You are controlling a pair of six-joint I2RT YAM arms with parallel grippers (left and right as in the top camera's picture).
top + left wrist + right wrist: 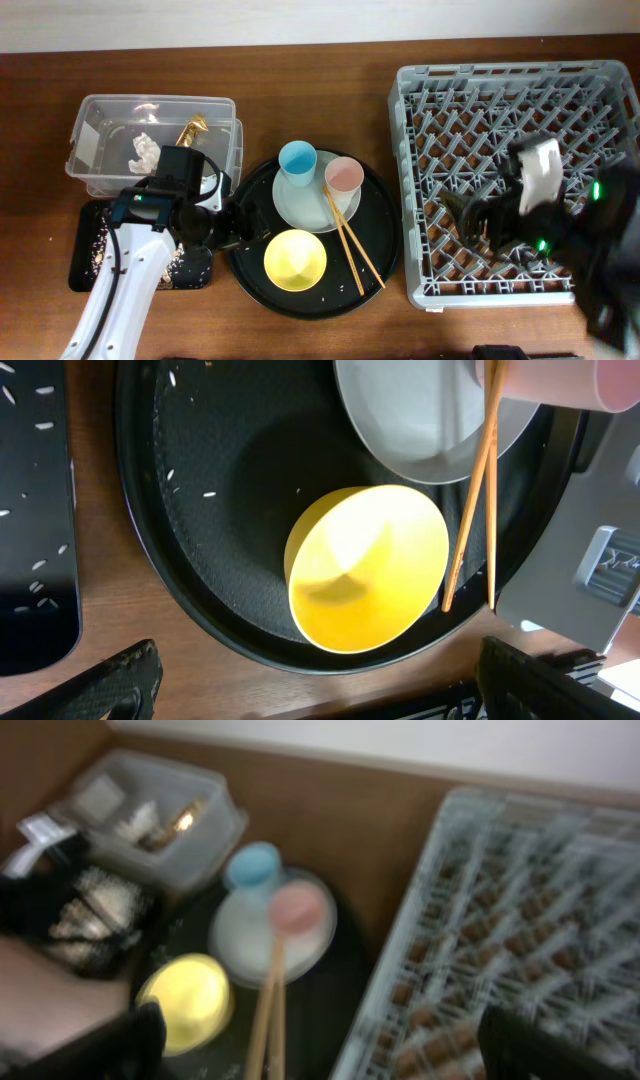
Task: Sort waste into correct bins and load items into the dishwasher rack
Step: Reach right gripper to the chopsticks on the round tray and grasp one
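Table [320, 75], yellow bowl [365, 568] near left end effector [320, 695]

The left arm [115, 290], by the front-left corner of the brown wooden bench [320, 80], has a long, smooth white tubular link with a thin black cable running along it. Boxy matte-black joint housings sit above it, one showing a small teal-green light. The left gripper [232, 228] is black, and its fingertips [110, 680] look ribbed. The right arm [590, 250], near the right edge, is blurred: black casings, two green lights and a white block. The right gripper [470, 215] has black fingers [90, 1045].
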